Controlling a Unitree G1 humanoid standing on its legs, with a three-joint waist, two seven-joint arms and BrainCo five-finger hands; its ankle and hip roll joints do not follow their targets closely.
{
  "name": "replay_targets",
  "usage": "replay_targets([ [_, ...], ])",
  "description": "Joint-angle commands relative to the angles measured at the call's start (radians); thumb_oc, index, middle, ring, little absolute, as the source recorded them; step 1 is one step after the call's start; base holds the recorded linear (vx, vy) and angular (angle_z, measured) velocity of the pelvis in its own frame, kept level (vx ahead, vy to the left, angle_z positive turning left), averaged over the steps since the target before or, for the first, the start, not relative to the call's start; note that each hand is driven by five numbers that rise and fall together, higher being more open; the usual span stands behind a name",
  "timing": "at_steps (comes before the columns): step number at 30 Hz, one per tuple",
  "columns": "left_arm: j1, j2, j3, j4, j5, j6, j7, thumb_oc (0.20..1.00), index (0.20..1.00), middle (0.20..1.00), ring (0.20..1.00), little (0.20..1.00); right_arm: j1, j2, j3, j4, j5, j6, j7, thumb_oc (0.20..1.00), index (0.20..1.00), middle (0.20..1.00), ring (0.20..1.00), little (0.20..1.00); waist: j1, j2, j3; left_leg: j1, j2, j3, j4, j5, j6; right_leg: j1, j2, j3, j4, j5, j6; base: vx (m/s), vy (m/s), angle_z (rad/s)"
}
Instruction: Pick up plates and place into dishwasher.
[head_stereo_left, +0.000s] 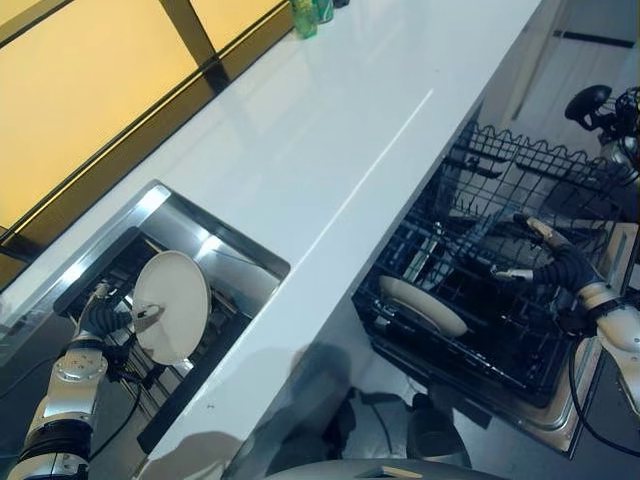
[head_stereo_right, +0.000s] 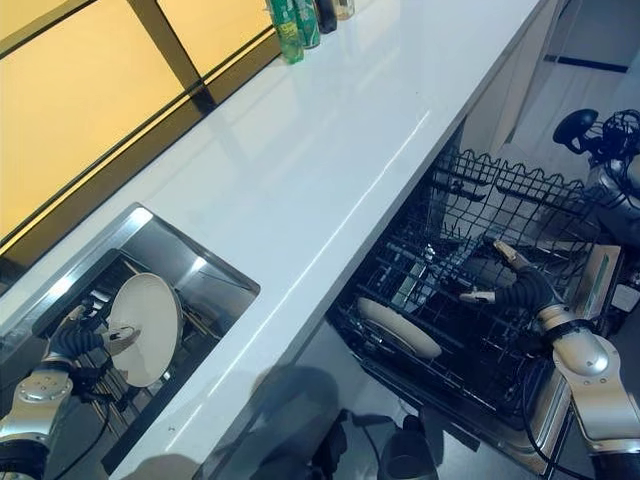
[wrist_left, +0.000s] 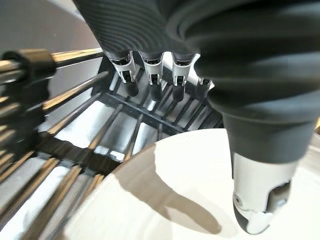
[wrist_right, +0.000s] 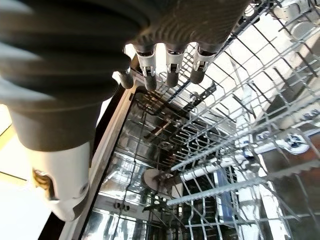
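Note:
A round white plate (head_stereo_left: 175, 300) stands on edge above the dark rack (head_stereo_left: 115, 265) in the steel sink (head_stereo_left: 235, 255). My left hand (head_stereo_left: 100, 320) is open at it. The thumb (wrist_left: 260, 200) is over the plate's face (wrist_left: 190, 200) and the fingers (wrist_left: 152, 80) are clear of its rim, over the rack beside it. A second white plate (head_stereo_left: 425, 305) leans in the front of the pulled-out dishwasher rack (head_stereo_left: 500, 345). My right hand (head_stereo_left: 560, 268) hovers over that rack's right part, open and holding nothing; its fingers (wrist_right: 170, 70) hang relaxed above the wire tines.
A long white counter (head_stereo_left: 330, 130) runs between sink and dishwasher. Green bottles (head_stereo_left: 305, 15) stand at its far end by the yellow window panels. The dishwasher's upper wire basket (head_stereo_left: 520, 160) rises behind the lower rack.

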Motion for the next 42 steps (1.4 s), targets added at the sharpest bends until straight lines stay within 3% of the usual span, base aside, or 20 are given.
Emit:
replay_targets([
  [1, -0.046, 0.071, 0.010, 0.037, 0.031, -0.033, 0.062, 1.000, 1.000, 1.000, 1.000, 1.000, -0.034, -0.060, -0.025, -0.099, 0.045, -0.033, -0.013, 1.000, 1.000, 1.000, 1.000, 1.000, -0.020, -0.066, -0.045, -0.137, 0.002, 0.022, 0.106, 0.031, -0.031, 0.039, -0.148, -0.008, 0.036, -0.027, 0.077, 0.06, 0.136, -0.02],
  [8, -0.088, 0.085, -0.001, 0.048, 0.043, -0.039, 0.152, 1.000, 1.000, 1.000, 1.000, 1.000, -0.065, -0.083, -0.006, -0.103, 0.059, -0.016, -0.022, 1.000, 1.000, 1.000, 1.000, 1.000, -0.026, -0.081, 0.002, -0.174, -0.017, 0.042, 0.164, 0.006, -0.013, -0.013, -0.183, 0.011, 0.086, -0.021, 0.086, 0.08, 0.112, -0.02],
  [13, -0.145, 0.118, -0.019, 0.082, 0.050, 0.003, 0.203, 1.000, 1.000, 1.000, 1.000, 1.000, -0.093, -0.105, 0.009, -0.097, 0.072, 0.000, -0.042, 1.000, 1.000, 1.000, 1.000, 1.000, -0.032, -0.095, 0.038, -0.207, -0.021, 0.045, 0.200, -0.002, -0.007, -0.045, -0.194, 0.030, 0.112, -0.014, 0.084, 0.05, 0.066, -0.03],
  [20, -0.235, 0.155, -0.048, 0.200, 0.028, 0.060, 0.189, 1.000, 1.000, 1.000, 1.000, 1.000, -0.136, -0.121, 0.039, -0.103, 0.083, 0.032, -0.061, 1.000, 1.000, 1.000, 1.000, 1.000, -0.050, -0.121, 0.076, -0.236, -0.017, 0.050, 0.229, -0.009, -0.001, -0.085, -0.194, 0.060, 0.138, -0.004, 0.077, 0.04, 0.031, -0.05],
  [26, -0.306, 0.174, -0.078, 0.288, -0.030, 0.056, 0.154, 1.000, 1.000, 1.000, 1.000, 1.000, -0.187, -0.123, 0.080, -0.086, 0.088, 0.045, -0.088, 1.000, 1.000, 1.000, 1.000, 1.000, -0.059, -0.138, 0.103, -0.259, -0.013, 0.066, 0.234, -0.007, 0.007, -0.120, -0.187, 0.075, 0.151, 0.009, 0.071, -0.02, 0.009, -0.05],
  [29, -0.330, 0.166, -0.097, 0.286, -0.139, 0.012, 0.029, 1.000, 1.000, 1.000, 1.000, 1.000, -0.196, -0.121, 0.089, -0.089, 0.092, 0.043, -0.103, 1.000, 1.000, 1.000, 1.000, 1.000, -0.061, -0.150, 0.122, -0.278, -0.008, 0.070, 0.248, -0.009, 0.009, -0.141, -0.180, 0.078, 0.160, 0.016, 0.065, -0.06, -0.032, -0.01],
  [30, -0.334, 0.160, -0.107, 0.277, -0.186, 0.009, -0.039, 1.000, 1.000, 1.000, 1.000, 1.000, -0.197, -0.119, 0.089, -0.089, 0.093, 0.041, -0.103, 1.000, 1.000, 1.000, 1.000, 1.000, -0.061, -0.150, 0.126, -0.281, -0.007, 0.069, 0.250, -0.010, 0.009, -0.146, -0.179, 0.078, 0.161, 0.016, 0.064, -0.06, -0.023, 0.00],
  [32, -0.326, 0.133, -0.137, 0.233, -0.323, 0.021, -0.273, 1.000, 1.000, 1.000, 1.000, 1.000, -0.195, -0.116, 0.084, -0.091, 0.089, 0.036, -0.101, 1.000, 1.000, 1.000, 1.000, 1.000, -0.061, -0.147, 0.137, -0.284, -0.004, 0.069, 0.248, -0.009, 0.011, -0.153, -0.178, 0.077, 0.160, 0.019, 0.062, -0.05, -0.004, 0.01],
  [35, -0.269, 0.085, -0.198, 0.137, -0.467, 0.033, -0.443, 1.000, 1.000, 1.000, 1.000, 1.000, -0.201, -0.112, 0.086, -0.083, 0.069, 0.024, -0.102, 1.000, 1.000, 1.000, 1.000, 1.000, -0.056, -0.129, 0.152, -0.281, -0.004, 0.071, 0.240, -0.004, 0.015, -0.158, -0.178, 0.077, 0.158, 0.027, 0.062, -0.04, 0.040, 0.01],
  [42, -0.200, 0.072, -0.246, 0.063, -0.630, 0.053, -0.718, 1.000, 1.000, 1.000, 1.000, 1.000, -0.174, -0.149, 0.070, -0.081, 0.080, -0.004, -0.091, 1.000, 1.000, 1.000, 1.000, 1.000, -0.065, -0.096, 0.156, -0.263, -0.014, 0.071, 0.222, -0.002, 0.019, -0.154, -0.178, 0.080, 0.148, 0.023, 0.064, -0.01, 0.044, 0.01],
])
